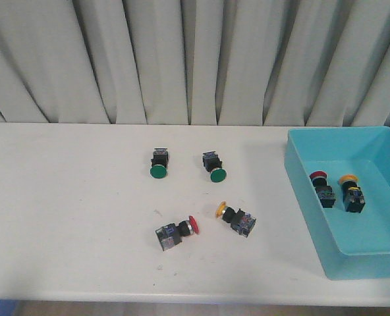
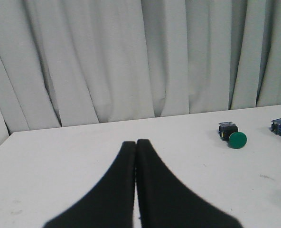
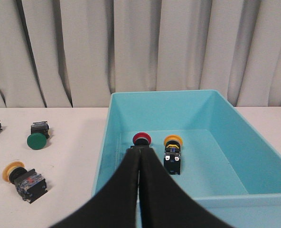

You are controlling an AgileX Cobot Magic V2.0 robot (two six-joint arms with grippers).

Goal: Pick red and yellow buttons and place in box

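On the table [image 1: 63, 197], four buttons wait and two sit in the box.
I see my left gripper [image 2: 136, 145] pinched empty; red button [image 1: 175, 233] and yellow button [image 1: 236, 218] lie at six o'clock of the green ones [image 1: 158, 162], open room around; my right gripper [image 3: 139, 151], pinched empty, hangs in front of the box [image 1: 300, 178].

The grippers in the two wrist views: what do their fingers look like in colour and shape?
Both the left gripper and the right gripper have plain matte black fingers, broad at the base and curving to narrow tips. No cables or markings show. The front view shows no arm.
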